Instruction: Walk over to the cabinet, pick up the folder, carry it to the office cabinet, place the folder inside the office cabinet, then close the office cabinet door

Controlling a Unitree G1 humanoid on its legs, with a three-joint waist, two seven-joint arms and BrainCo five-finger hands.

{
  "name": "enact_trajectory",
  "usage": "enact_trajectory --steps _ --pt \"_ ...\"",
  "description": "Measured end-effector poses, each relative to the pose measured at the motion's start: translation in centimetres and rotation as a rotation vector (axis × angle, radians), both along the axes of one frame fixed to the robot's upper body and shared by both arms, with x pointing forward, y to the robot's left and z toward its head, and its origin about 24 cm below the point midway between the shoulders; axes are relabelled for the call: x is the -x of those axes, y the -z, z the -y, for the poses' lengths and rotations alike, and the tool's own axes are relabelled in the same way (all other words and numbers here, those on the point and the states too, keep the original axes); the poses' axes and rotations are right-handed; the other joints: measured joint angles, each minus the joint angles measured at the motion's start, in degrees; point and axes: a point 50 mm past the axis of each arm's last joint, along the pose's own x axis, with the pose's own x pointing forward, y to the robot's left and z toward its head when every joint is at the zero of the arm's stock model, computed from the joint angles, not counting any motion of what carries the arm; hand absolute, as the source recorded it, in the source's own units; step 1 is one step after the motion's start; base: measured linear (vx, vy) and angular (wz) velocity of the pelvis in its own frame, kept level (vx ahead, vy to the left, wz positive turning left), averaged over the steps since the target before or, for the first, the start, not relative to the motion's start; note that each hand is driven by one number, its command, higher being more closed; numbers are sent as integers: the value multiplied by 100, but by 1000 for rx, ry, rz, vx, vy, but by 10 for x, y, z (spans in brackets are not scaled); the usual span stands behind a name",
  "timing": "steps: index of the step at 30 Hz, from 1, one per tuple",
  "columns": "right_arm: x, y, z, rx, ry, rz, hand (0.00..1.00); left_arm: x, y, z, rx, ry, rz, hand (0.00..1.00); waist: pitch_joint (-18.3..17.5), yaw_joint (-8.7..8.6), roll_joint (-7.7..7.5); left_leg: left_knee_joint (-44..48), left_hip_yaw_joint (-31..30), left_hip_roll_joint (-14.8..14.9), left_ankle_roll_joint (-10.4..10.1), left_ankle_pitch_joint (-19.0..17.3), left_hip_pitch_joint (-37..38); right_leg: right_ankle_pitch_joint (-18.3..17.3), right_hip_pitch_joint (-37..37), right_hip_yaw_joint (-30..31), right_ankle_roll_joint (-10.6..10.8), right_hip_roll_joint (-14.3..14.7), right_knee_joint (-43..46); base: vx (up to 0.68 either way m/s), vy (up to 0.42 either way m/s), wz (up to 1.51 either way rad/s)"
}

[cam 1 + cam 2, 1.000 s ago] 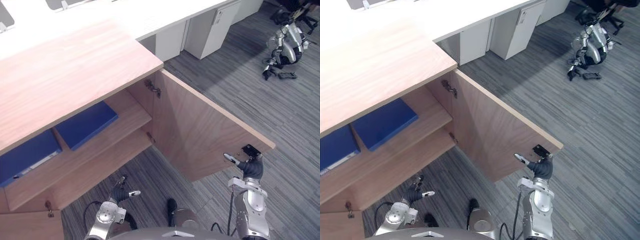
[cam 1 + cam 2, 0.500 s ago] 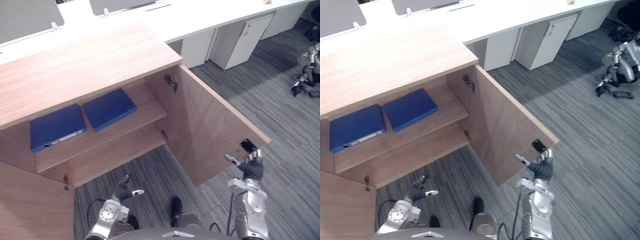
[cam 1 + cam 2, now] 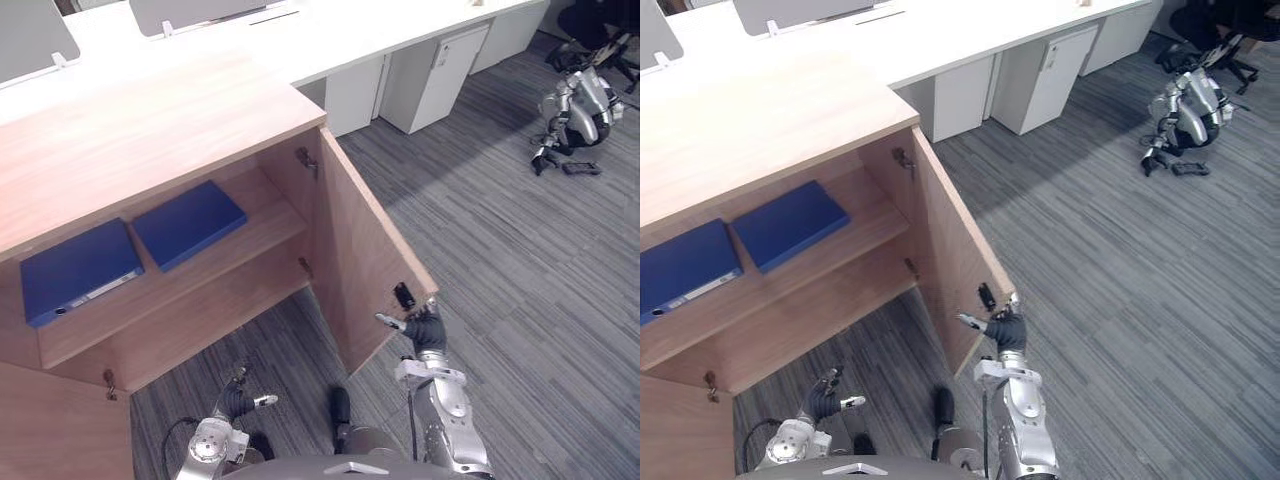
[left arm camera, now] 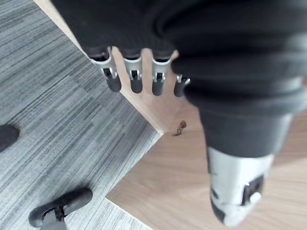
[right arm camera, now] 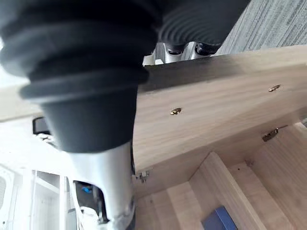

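Note:
A wooden cabinet [image 3: 150, 130] stands with both doors swung out. Two blue folders lie flat on its upper shelf, one at the left [image 3: 80, 268] and one at the right [image 3: 188, 222]. The right door [image 3: 365, 260] points almost straight out from the cabinet. My right hand [image 3: 425, 332] is at that door's free edge beside the black handle [image 3: 403, 296], with straight fingers on the outer face and the thumb [image 5: 110, 191] stretched along the inner side. Low over the carpet before the cabinet hangs my left hand [image 3: 237, 402], its fingers [image 4: 136, 79] straight and holding nothing.
The left door [image 3: 60, 430] sticks out at the lower left. White desks [image 3: 330, 30] with white pedestal units [image 3: 430, 65] run along the back. Another robot [image 3: 575, 110] sits on the floor at the far right. Grey carpet [image 3: 520, 260] stretches out to the right.
The right door has swung inward toward the cabinet, with my right hand moving left along with it. The camera has shifted too. My left hand stays low.

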Motion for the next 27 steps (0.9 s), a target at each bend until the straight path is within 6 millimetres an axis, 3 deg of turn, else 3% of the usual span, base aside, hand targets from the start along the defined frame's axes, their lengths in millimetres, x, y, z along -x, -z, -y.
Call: enact_trajectory --steps 4,7,9,10,12,15,23,27 --pt "5 -6 -36 84 -227 25 0 -8 -2 -1 -19 -10 20 0 10 11 -84 181 6 -8 -18 -133 36 316 51 108 -52 -8 64 61 31 -3" --pt "5 -8 -63 117 -376 35 0 -13 -2 1 -24 -12 20 0 15 35 -76 310 3 36 8 -199 29 341 87 101 -58 16 71 50 16 -3" --pt "1 -13 -82 140 -486 62 0 -19 -4 3 -21 -11 35 0 40 139 -76 405 -10 56 21 -261 49 370 146 98 -101 23 92 6 15 1" --pt "1 -13 -83 140 -491 64 0 -19 -4 3 -20 -11 35 0 40 144 -76 407 -11 57 21 -263 52 371 149 98 -101 24 94 5 40 3" --pt "-10 -22 -104 154 -593 117 0 -18 -3 3 -17 -19 33 0 63 268 -102 475 -43 57 30 -333 149 315 257 73 -83 3 175 -3 48 7" --pt "-21 -27 -117 166 -637 145 0 -13 -2 2 -16 -39 23 0 77 344 -130 497 -198 7 62 -359 177 246 353 -66 -53 -81 230 -28 54 26" --pt "-55 -17 -117 236 -617 79 0 0 3 -1 -20 -56 -11 0 80 710 -148 348 -800 -174 155 -241 97 90 538 -675 30 -330 234 -16 30 43" --pt "-88 -21 -85 250 -433 42 0 -4 -3 -2 -11 -57 21 0 81 801 -163 101 -1217 -281 174 -34 -70 70 522 -1098 59 -445 157 23 1 56"
